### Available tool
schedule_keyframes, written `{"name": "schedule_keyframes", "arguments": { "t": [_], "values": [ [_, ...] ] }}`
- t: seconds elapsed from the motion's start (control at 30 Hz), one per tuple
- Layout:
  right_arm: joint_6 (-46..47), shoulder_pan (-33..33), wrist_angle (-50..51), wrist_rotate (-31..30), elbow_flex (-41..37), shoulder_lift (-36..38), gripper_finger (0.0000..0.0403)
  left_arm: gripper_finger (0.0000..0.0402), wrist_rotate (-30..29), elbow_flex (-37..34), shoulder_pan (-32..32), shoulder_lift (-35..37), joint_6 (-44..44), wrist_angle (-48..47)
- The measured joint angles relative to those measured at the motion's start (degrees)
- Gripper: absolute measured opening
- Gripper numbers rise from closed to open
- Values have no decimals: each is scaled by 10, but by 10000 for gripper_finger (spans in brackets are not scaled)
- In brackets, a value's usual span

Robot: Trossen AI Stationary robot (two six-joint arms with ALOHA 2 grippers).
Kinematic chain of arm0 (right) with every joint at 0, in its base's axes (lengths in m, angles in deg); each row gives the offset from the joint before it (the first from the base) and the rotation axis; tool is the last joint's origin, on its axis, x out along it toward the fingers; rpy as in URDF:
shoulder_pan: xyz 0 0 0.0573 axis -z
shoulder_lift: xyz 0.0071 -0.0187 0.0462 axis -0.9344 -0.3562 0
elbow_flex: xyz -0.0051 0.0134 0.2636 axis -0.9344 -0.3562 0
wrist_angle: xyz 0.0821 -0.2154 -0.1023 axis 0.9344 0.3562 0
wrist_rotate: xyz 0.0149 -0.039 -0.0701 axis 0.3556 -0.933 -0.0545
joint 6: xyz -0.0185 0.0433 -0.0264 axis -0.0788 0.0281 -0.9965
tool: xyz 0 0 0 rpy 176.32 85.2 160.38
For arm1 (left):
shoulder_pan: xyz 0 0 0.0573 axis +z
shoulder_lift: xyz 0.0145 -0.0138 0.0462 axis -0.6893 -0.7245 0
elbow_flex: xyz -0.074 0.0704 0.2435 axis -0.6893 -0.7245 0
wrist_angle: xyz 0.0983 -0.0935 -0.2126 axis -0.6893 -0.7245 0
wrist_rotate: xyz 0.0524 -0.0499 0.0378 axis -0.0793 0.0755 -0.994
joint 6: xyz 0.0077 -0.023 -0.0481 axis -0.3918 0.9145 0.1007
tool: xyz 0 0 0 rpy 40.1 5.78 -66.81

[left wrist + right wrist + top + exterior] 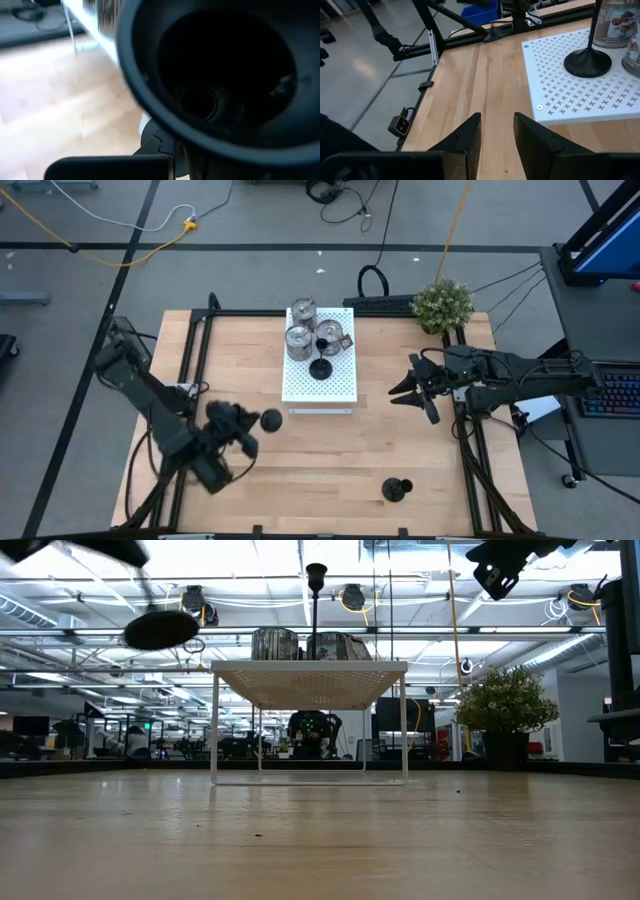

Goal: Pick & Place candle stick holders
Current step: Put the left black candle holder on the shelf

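Observation:
My left gripper [248, 430], over the table's near left part, is shut on a black candle stick holder [270, 420], whose open cup top fills the left wrist view. Three clear jars [298, 340] and one black holder [320, 367] stand on the white perforated board [335, 388]. Another black holder [397, 490] stands on its base on the wood at the near right. My right gripper [408, 392] hovers right of the board, open, with nothing between its fingers [465, 137]. My left gripper holds the black holder lifted clear of the table [160, 630]. The holder hangs roughly upright, and its round base [271, 420] sticks out below the fingers. The fingers are on the upper stem, below the cup.
The board stands on thin white legs [214, 725] at the table's far middle. A green plant [443, 303] sits at the far right corner. Bare wood [330, 460] lies between the board and the near edge. Black frame rails [190, 350] run along both sides.

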Motion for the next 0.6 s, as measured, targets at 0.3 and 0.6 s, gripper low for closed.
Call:
{"name": "schedule_keyframes", "arguments": {
  "t": [0.3, 0.6],
  "values": [
    [0, 0, 2, 0, 0, 0, 105, 12, 44, 135, 183, 27, -393, 51],
    [0, 0, 7, 2, 0, 0, 105, 12, 154, 163, 348, 25, -549, 164]
  ]
}}
